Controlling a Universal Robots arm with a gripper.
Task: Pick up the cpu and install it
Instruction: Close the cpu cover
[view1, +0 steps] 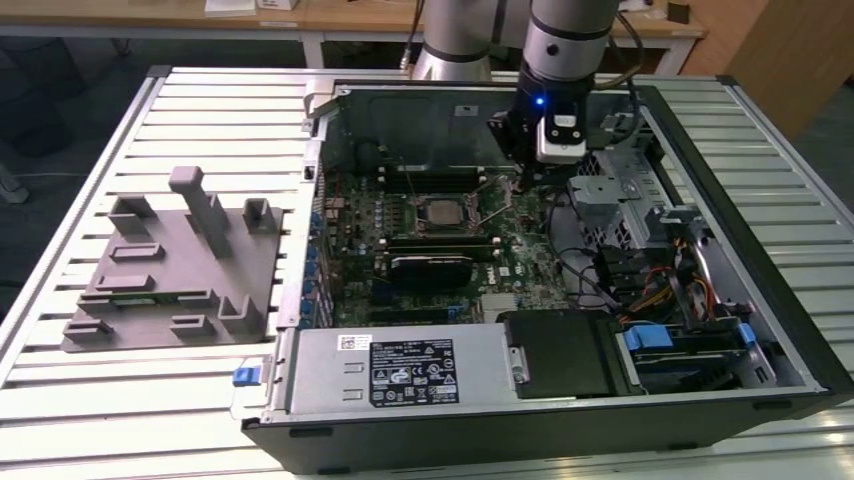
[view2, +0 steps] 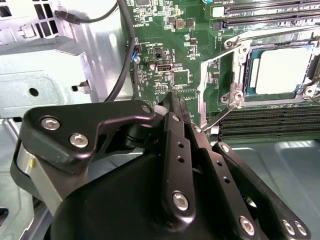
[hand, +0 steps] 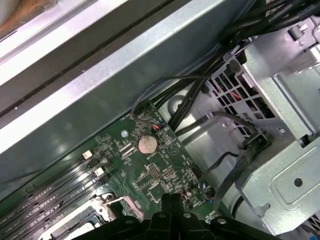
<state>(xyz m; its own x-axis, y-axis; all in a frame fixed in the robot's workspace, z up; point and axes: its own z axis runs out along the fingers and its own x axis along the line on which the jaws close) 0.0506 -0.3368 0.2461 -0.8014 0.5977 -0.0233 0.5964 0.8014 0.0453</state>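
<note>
The cpu (view2: 280, 70) is sitting flat inside the black-framed socket (view2: 235, 82) on the green motherboard (view2: 165, 45), its pale silver top plate facing straight up. Being square, it is showing no long axis. Its edges are running parallel to the socket frame, which is surrounding it on the sides in view. In the exterior view the cpu (view1: 445, 211) is lying near the middle of the board inside the open computer case (view1: 747, 250).

A thin metal lever (view2: 220, 116) is jutting out from the socket's corner towards the gripper (view2: 172, 97). The black fingers are pressing together at their tips with nothing between them, and the gripper is hovering over the board just beside the socket, on the exterior view's right of it (view1: 525, 178). Long black memory slots (view2: 270, 122) are lying just beside the socket. A grey tray (view1: 160, 270) is resting on the table well apart from the case.
</note>
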